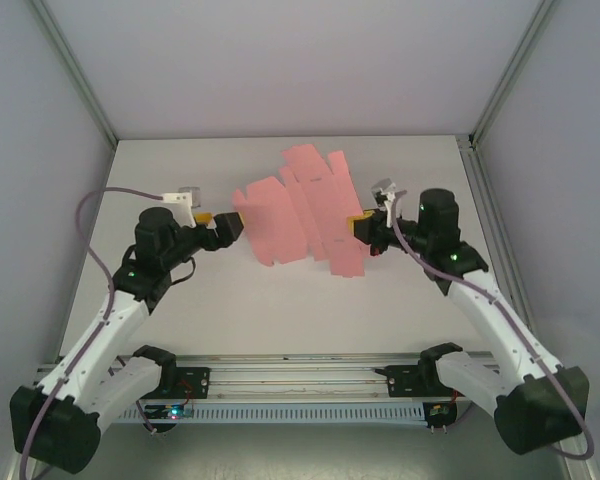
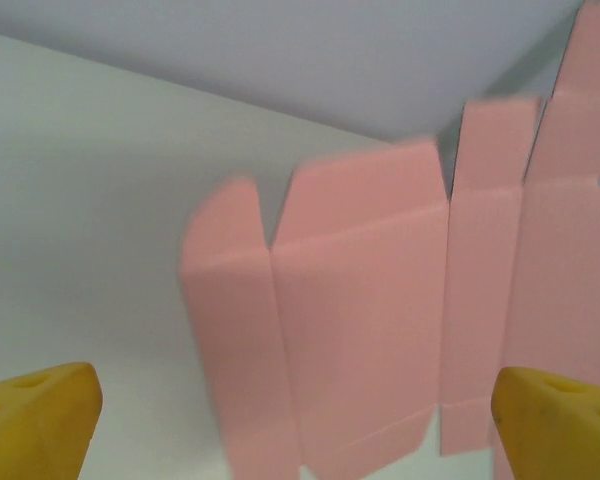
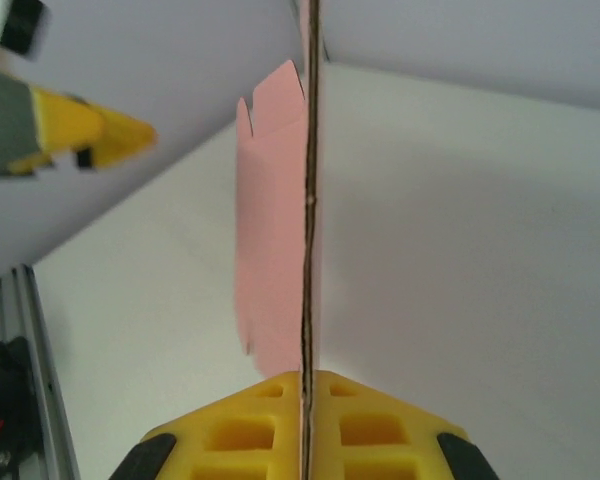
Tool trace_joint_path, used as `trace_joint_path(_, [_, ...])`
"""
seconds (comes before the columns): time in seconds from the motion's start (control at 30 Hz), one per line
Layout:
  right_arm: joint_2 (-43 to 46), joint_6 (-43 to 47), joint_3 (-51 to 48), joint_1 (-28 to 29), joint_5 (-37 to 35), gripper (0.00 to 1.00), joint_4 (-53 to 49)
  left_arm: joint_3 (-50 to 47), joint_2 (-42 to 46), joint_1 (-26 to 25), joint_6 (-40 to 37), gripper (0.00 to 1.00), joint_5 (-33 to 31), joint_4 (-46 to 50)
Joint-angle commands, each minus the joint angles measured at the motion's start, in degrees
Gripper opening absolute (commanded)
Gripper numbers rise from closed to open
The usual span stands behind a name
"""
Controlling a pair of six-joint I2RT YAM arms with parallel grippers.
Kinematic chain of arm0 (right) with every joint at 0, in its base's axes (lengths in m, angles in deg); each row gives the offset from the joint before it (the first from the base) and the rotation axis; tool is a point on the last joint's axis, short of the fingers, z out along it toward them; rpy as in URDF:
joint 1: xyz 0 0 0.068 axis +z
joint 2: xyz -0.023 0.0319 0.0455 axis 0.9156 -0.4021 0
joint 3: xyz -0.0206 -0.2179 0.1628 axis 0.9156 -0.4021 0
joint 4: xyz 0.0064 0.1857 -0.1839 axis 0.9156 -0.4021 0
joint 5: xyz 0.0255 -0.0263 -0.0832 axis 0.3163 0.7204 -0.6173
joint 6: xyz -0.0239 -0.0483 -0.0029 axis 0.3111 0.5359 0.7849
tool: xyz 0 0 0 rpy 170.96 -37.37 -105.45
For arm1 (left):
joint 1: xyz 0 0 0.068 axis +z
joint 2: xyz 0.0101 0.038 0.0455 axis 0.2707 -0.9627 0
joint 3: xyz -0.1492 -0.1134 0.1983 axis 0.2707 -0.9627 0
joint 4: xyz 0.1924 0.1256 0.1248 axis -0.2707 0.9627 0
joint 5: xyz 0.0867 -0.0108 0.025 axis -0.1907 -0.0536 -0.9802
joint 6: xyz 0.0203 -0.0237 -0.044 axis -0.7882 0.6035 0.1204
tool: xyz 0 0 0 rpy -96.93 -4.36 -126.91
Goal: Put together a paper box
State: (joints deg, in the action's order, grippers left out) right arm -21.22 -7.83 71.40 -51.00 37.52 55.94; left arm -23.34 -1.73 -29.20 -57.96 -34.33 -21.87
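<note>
Jaws, right gripper (image 3: 305,385): pinching paper box (image 3: 275,220) edge, presenting it; left gripper (image 2: 295,415): spread, flap ahead, likely for folding.

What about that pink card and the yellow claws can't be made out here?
Right wrist view: the creased pink card sheet is edge-on in the right gripper; most flaps are hidden.
Left wrist view: the sheet's left flap is blurred, its right part cut off by the frame.
Top view: whether the left gripper touches the sheet, too small.
</note>
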Motion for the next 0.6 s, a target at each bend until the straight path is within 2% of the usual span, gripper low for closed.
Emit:
trace_joint_path(0.0, [-5.4, 19.0, 9.9, 2.6, 2.0, 0.0, -25.7, 6.1, 2.4, -0.2, -2.1, 1.0, -16.2, 15.7])
trace_joint_path(0.13, [-14.3, 37.8, 21.8, 8.0, -1.1, 0.0, -44.0, 10.4, -0.8, -0.1, -1.0, 1.0, -18.1, 19.0])
trace_joint_path(0.23, [-23.6, 50.9, 30.6, 8.8, -2.8, 0.0, -55.7, 13.3, -5.3, 0.0, -0.6, 1.0, -18.2, 20.6])
trace_joint_path(0.27, [-27.0, 52.3, 33.3, 9.5, -5.4, 0.0, -57.5, 13.9, -7.0, 0.2, -0.6, 1.0, -17.8, 20.1])
trace_joint_path(0.37, [-36.4, 55.2, 40.3, 11.3, -12.4, 0.0, -60.6, 14.7, -12.8, 0.6, -1.5, 1.0, -11.9, 16.4])
trace_joint_path(0.47, [-45.3, 64.1, 48.4, 11.2, -10.2, 0.0, -67.2, 16.6, -20.9, 0.8, -3.2, 1.0, -4.4, 13.7])
trace_joint_path(0.57, [-51.7, 65.9, 56.1, 11.3, -9.7, 0.0, -70.2, 18.2, -27.7, 0.9, -5.7, 1.0, 1.1, 11.1])
